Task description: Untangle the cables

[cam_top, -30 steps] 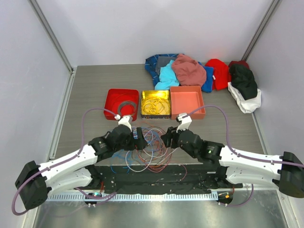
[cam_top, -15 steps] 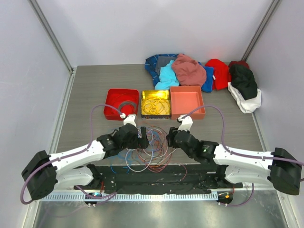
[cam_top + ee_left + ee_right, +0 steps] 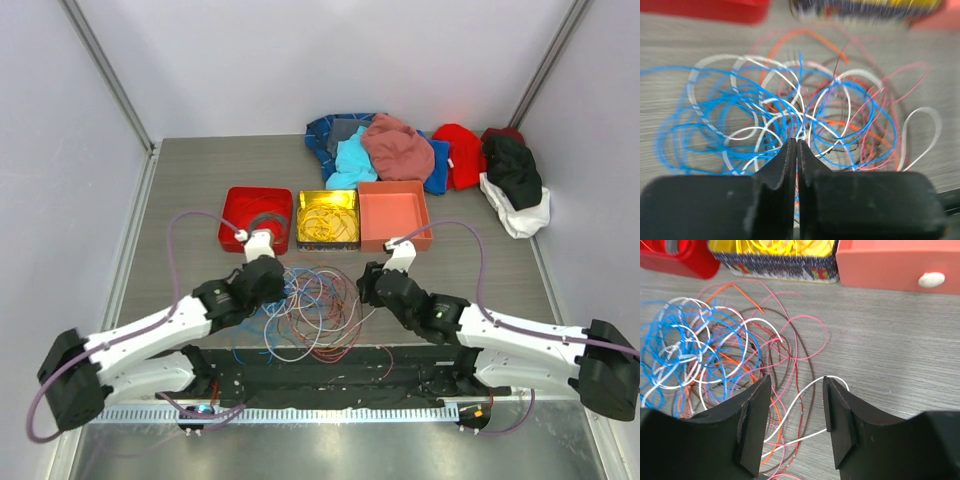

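The cables (image 3: 315,312) lie as a loose tangle of blue, white, orange, pink, red and brown wires on the grey table between my two arms. My left gripper (image 3: 284,287) is at the tangle's left edge. In the left wrist view its jaws (image 3: 797,141) are pressed together, with bits of blue and red wire showing in the slit, over the blue and white loops (image 3: 755,115). My right gripper (image 3: 364,287) is at the tangle's right edge. It (image 3: 796,385) is open, low over a white wire loop (image 3: 807,390) and pink strands, touching none.
Behind the tangle stand a red tray (image 3: 235,216) holding a grey coil, a yellow tin (image 3: 303,222) with yellow wires, and a salmon tray (image 3: 395,240). A heap of coloured clothes (image 3: 420,150) lies at the back. A black mat (image 3: 330,372) lines the near edge.
My left gripper has gone from open to shut at the tangle's left edge and drawn slightly left. The right gripper stays open and has shifted a little to the right.
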`<act>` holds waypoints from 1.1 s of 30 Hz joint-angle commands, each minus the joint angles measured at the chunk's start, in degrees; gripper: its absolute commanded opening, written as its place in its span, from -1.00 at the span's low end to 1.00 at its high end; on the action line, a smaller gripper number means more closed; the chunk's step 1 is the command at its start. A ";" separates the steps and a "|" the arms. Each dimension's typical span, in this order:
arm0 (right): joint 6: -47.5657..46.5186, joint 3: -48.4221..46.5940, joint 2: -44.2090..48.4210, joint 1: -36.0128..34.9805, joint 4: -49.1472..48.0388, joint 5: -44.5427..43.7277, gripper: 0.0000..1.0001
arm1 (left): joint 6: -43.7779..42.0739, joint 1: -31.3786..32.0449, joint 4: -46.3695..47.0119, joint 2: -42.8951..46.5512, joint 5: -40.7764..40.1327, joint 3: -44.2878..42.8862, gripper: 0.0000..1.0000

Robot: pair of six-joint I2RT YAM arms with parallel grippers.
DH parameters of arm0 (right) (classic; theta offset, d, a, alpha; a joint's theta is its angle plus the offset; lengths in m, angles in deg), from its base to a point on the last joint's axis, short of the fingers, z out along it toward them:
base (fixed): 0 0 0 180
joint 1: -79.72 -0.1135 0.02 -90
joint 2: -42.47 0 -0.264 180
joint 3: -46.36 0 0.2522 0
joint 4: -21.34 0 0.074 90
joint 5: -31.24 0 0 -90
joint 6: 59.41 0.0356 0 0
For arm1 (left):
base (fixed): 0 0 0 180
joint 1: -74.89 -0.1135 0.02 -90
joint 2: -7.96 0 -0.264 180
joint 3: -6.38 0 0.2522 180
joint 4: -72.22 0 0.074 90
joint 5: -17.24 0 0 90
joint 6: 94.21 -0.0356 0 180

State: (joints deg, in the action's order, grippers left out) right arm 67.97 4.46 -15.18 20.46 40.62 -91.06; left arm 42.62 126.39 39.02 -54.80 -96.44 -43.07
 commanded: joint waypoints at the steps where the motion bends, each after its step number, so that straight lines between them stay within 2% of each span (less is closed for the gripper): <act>1: -0.38 0.19 3.50 -0.06 -0.33 -2.51 0.07 | 2.12 -0.62 -7.61 13.41 -11.37 -1.41 -1.00; 7: -1.35 -0.07 3.51 0.03 -0.86 -3.30 0.07 | 3.01 -0.71 -19.12 24.08 -17.71 -3.69 -1.00; 12: -1.18 -1.74 -5.25 3.70 -2.09 0.55 0.08 | 3.35 -0.71 -24.41 26.90 -19.04 -5.28 -0.99; 21: -2.49 -3.84 -16.52 6.62 -8.77 2.94 0.17 | 6.61 -0.71 -19.23 28.48 -9.46 0.26 -0.56; 27: -4.16 -5.78 -20.22 7.50 -10.35 2.07 0.17 | 7.66 -0.71 -18.88 28.40 -8.40 1.75 -0.23; 33: -4.78 -6.84 -24.35 10.74 -12.81 2.14 0.16 | 8.02 -0.71 -18.18 28.49 -7.61 2.81 -0.15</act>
State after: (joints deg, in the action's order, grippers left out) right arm 64.28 0.09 -36.92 28.98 31.83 -87.60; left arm 49.64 125.80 18.37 -26.71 -104.51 -40.86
